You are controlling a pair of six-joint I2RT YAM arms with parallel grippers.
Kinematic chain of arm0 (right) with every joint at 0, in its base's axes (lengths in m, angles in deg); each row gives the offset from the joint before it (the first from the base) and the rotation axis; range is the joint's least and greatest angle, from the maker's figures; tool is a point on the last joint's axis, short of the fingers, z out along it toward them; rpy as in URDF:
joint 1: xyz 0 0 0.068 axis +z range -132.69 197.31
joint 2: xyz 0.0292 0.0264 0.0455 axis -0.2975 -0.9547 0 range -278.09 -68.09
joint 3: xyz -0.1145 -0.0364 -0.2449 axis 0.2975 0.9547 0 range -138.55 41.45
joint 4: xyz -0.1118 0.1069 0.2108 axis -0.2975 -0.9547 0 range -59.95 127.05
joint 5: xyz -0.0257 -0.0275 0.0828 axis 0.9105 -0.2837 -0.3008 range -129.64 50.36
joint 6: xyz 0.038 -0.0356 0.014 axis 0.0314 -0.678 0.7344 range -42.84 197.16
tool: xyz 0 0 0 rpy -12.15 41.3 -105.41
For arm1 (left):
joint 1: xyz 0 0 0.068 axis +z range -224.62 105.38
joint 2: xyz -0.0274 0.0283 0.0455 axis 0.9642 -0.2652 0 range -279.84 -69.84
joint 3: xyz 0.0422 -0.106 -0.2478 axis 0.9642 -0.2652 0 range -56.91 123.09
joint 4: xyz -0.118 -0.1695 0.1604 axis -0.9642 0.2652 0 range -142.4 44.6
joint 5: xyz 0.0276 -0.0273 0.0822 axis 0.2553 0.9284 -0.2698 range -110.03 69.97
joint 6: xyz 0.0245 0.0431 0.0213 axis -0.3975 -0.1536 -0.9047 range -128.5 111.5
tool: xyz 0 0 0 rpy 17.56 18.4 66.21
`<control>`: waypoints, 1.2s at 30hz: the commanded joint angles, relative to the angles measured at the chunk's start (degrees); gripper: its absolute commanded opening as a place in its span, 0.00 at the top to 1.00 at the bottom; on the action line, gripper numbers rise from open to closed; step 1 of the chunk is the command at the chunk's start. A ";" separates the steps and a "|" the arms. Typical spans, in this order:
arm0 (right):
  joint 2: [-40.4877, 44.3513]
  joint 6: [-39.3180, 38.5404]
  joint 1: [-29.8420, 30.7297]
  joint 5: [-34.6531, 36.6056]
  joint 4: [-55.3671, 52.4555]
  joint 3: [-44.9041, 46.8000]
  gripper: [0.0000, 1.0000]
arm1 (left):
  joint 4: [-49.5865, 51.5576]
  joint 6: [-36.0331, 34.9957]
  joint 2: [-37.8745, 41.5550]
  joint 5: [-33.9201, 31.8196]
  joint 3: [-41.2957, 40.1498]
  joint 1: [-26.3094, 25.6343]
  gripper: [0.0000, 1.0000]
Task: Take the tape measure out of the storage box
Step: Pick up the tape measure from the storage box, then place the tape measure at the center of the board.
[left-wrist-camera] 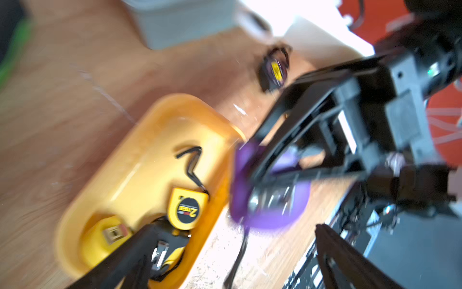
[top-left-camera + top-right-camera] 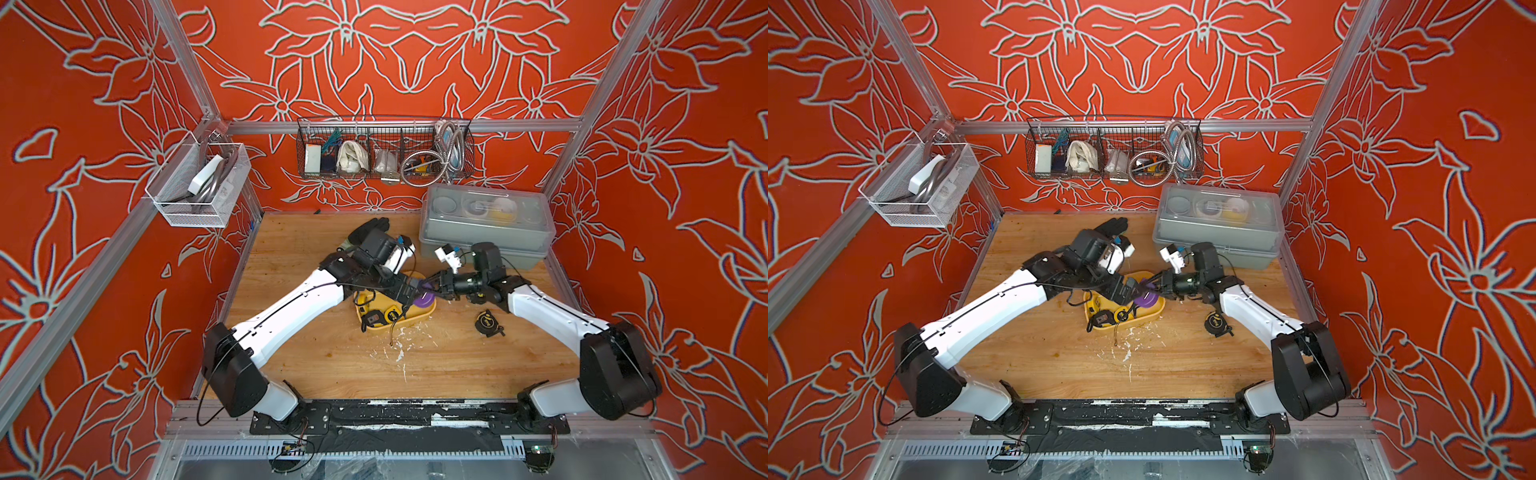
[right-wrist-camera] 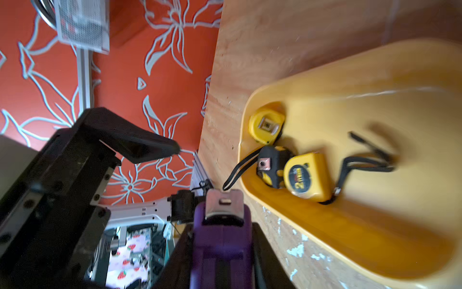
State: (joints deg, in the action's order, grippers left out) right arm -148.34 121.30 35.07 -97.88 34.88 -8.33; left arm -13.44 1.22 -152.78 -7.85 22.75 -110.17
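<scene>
**Clutter around the bench**

A grey case (image 2: 486, 232) with a cloudy lid stands on the wooden table (image 2: 332, 365), just behind the right gripper (image 2: 432, 286). A black glove (image 2: 370, 228) lies on the table beyond the left gripper (image 2: 409, 293), partly hidden. High behind both grippers, a dark wire basket (image 2: 370, 137) hangs on the back rail. It holds a white cloth (image 2: 349, 158), a coiled metal hose (image 2: 451, 153) and bits too small to tell. Up and well to the left of the left gripper, a white mesh basket (image 2: 183, 208) hangs on the side rail. White flecks (image 2: 399, 353) dot the table on the near side of both grippers. Red floral walls (image 2: 104, 208) enclose it all.
</scene>
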 commanded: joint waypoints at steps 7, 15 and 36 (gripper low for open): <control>7.50 -9.18 -12.95 6.94 -10.42 7.39 0.82 | 11.66 4.71 -9.98 -7.28 2.00 3.29 0.00; 4.02 -13.00 -12.66 12.39 -8.18 17.26 0.82 | 9.22 4.44 -17.85 -4.30 3.61 3.21 0.00; 7.89 -20.23 -11.89 21.63 -14.28 18.90 0.21 | 19.71 8.38 -34.30 -5.86 14.43 -5.21 0.00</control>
State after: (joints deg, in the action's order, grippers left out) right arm -141.96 103.84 23.13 -79.47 25.22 12.68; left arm 3.23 7.23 -186.72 -12.66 35.97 -114.63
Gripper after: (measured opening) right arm 0.760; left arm 0.998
